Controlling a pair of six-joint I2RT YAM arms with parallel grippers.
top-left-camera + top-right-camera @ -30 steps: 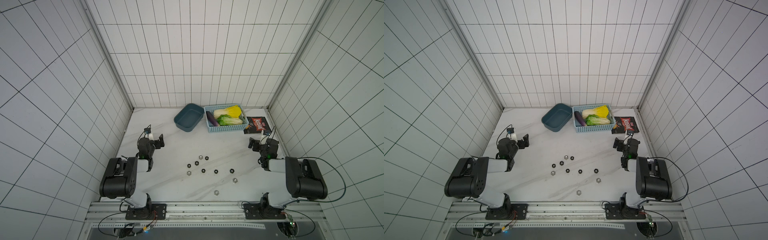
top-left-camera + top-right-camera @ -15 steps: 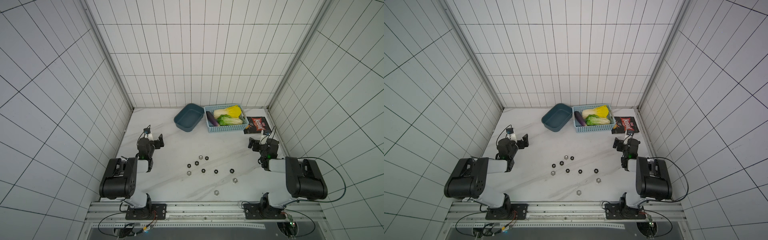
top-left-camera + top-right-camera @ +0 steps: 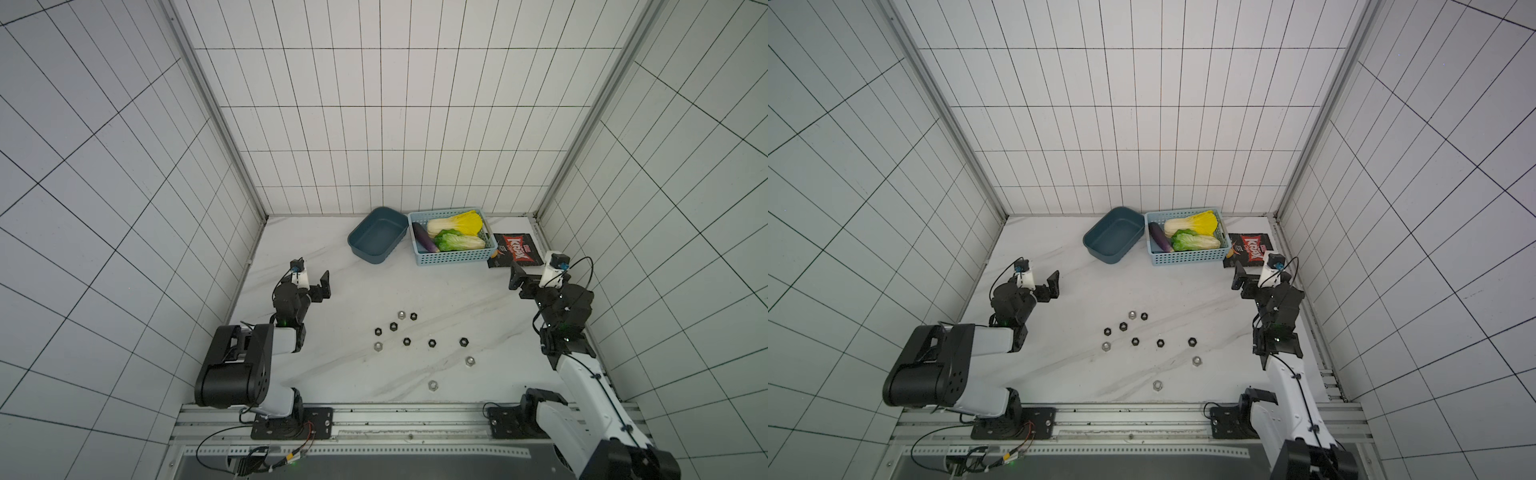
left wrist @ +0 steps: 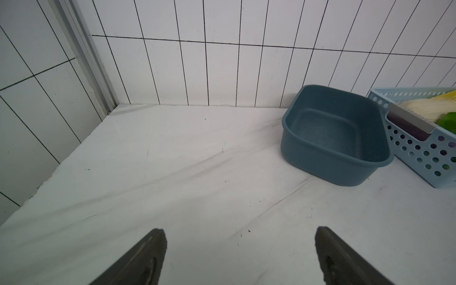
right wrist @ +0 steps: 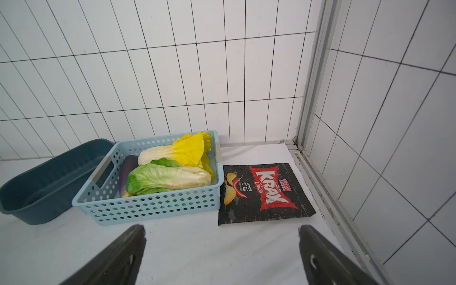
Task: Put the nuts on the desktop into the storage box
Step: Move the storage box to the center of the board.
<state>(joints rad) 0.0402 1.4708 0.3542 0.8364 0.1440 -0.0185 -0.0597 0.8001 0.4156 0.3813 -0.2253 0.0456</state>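
Nuts (image 3: 407, 342): all ten lay on the counter (image 3: 415, 286), centre-near, none in the storage box (image 3: 376, 243) at the far edge. Since a second earlier the right arm (image 3: 582, 386) had raised its elbow; left claw (image 4: 240, 237) and right claw (image 5: 222, 232) both released, empty. First pick probably beginning.

Both top views: set high above the front edge of the worktop (image 3: 340, 374), tilted down toward the back wall (image 3: 395, 145). Far off, whole surface in frame, near-identical coverage.

Left wrist view: low and close over the worktop, facing the back-left corner, storage box (image 4: 333, 170) near.

Right wrist view: low, facing the back-right corner, basket (image 5: 153, 204) and chip packet (image 5: 264, 192) close.

Both wrist views share the storage box and the basket.
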